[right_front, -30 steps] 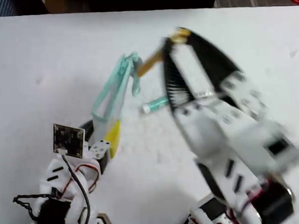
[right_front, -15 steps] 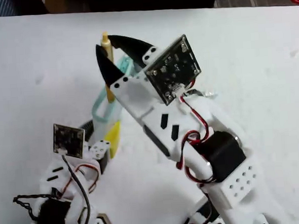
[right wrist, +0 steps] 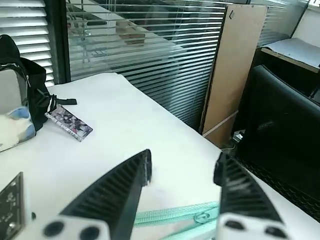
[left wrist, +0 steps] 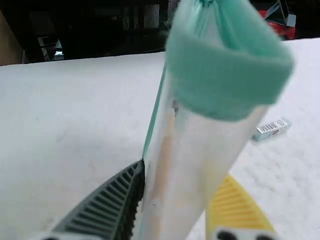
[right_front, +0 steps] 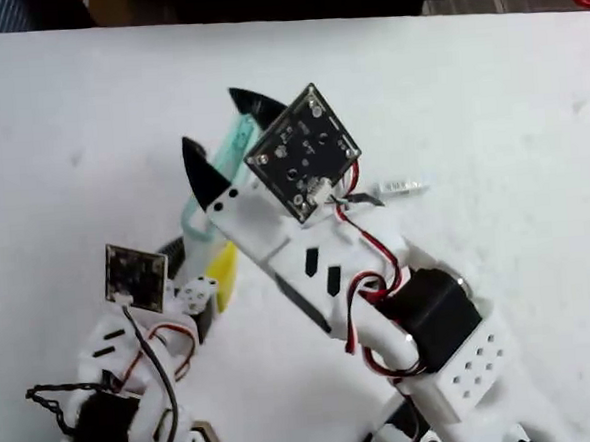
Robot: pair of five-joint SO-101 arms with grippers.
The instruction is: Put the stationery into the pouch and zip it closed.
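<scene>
The left gripper (left wrist: 180,180) grips the clear plastic pouch with a teal zip (left wrist: 200,145), its long axis running beneath the right gripper (right wrist: 185,156), wide open and empty; a small teal labelled tube (left wrist: 271,129) lies nearer the right arm

table (right_front: 487,89): white, matt, fine grainy texture. pouch (left wrist: 200,150): frosted see-through plastic film, smooth, slight sheen. cloth band (left wrist: 227,75) at its end: teal, matt, soft-looking. zip tape (right wrist: 175,215): teal woven cloth. left gripper (left wrist: 175,200): ribbed matt plastic, one finger dark grey, the other yellow. right gripper (right wrist: 184,159): black ribbed matt plastic fingers on a smooth white plastic body. tube (right_front: 398,187) at 3 o'clock of pouch: plastic with printed label. board (right_front: 301,155): bare dark PCB, small shiny metal points.
</scene>
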